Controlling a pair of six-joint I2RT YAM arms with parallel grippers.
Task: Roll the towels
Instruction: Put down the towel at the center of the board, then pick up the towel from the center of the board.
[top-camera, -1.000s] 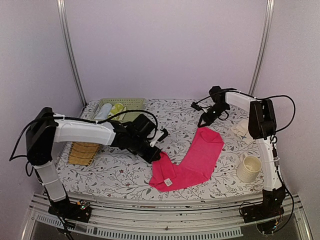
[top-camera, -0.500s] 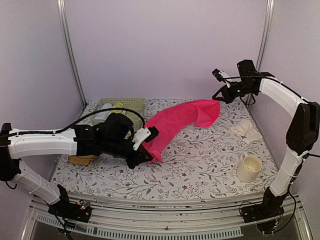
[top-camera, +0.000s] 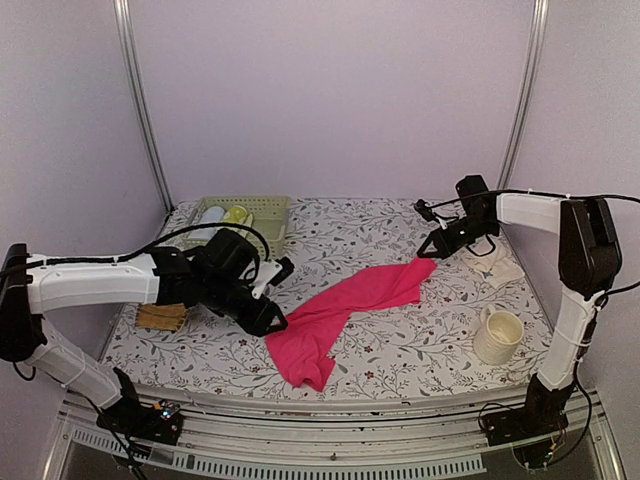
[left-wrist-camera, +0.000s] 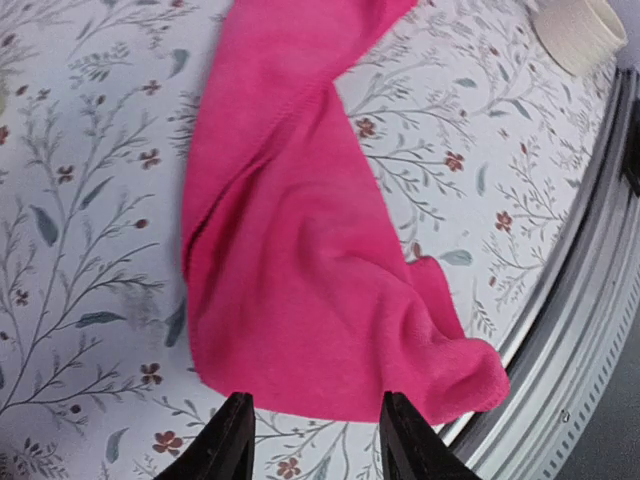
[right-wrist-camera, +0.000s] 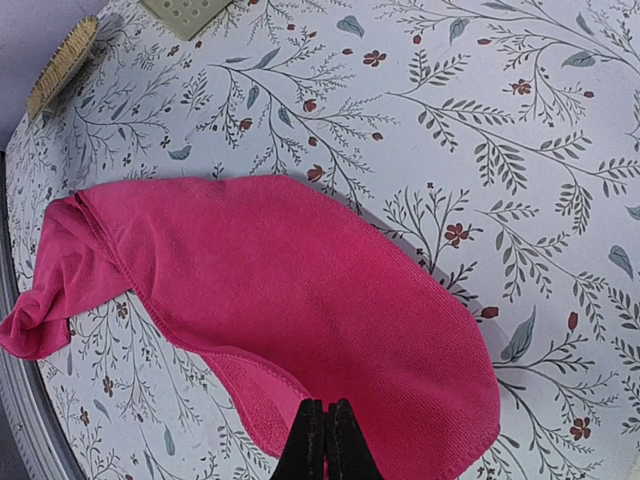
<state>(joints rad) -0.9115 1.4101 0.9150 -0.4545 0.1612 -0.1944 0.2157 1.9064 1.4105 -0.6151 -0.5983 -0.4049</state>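
The pink towel (top-camera: 345, 310) lies in a long diagonal strip on the floral table, its near end bunched by the front edge. My right gripper (top-camera: 433, 250) is shut on its far right corner, low over the table; the right wrist view shows the towel (right-wrist-camera: 300, 290) spread beyond the closed gripper (right-wrist-camera: 325, 440). My left gripper (top-camera: 279, 296) is open and empty just left of the towel's near half; in the left wrist view the towel (left-wrist-camera: 290, 250) lies ahead of the gripper (left-wrist-camera: 315, 440), not between the fingers. The cream-white towel (top-camera: 493, 262) lies crumpled at the right edge.
A cream mug (top-camera: 497, 337) stands front right, and shows in the left wrist view (left-wrist-camera: 580, 30). A woven straw mat (top-camera: 160, 315) lies at the left under my left arm. A green basket (top-camera: 262, 207) holding rolled items stands back left. The metal rail (left-wrist-camera: 590, 330) borders the table's front edge.
The pink towel was lifted and stretched in the air between both grippers, then lowered flat into a diagonal strip. My left gripper has let go and opened. My right gripper came down, still holding its corner.
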